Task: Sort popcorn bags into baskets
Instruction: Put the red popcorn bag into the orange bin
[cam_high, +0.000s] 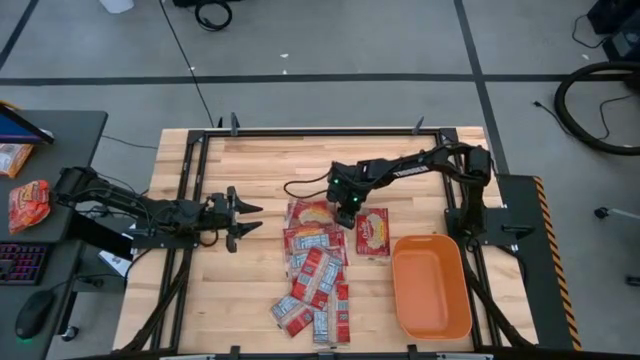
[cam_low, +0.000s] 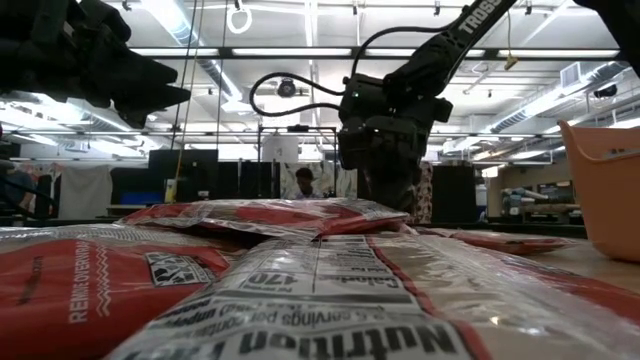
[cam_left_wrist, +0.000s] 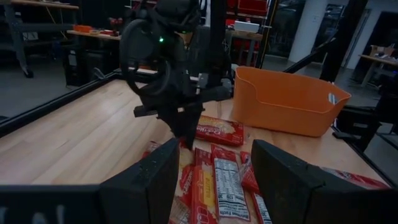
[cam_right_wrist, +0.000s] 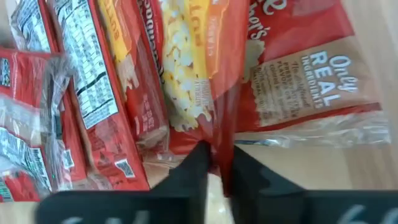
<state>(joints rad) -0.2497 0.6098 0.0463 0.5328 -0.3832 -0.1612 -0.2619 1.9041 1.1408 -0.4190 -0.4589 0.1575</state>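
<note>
Red bag (cam_right_wrist: 217, 81) edge pinched by right pincer (cam_right_wrist: 217, 163), wrist cam only

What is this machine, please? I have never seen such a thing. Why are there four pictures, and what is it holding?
It is a robot with two dark arms at a wooden table. One picture looks down from above, one looks level across the table top, and the other two come from cameras on the wrists of the arms.

On the table lies a pile of popcorn bags, flat red packets. Beside the pile stands an orange basket, with nothing in it as seen from above.

The right gripper is down at the far end of the pile. In its wrist picture its fingers are pinched on the edge of one popcorn bag, which lies on the pile.

The left gripper waits beside the pile with its fingers apart, holding nothing.
</note>
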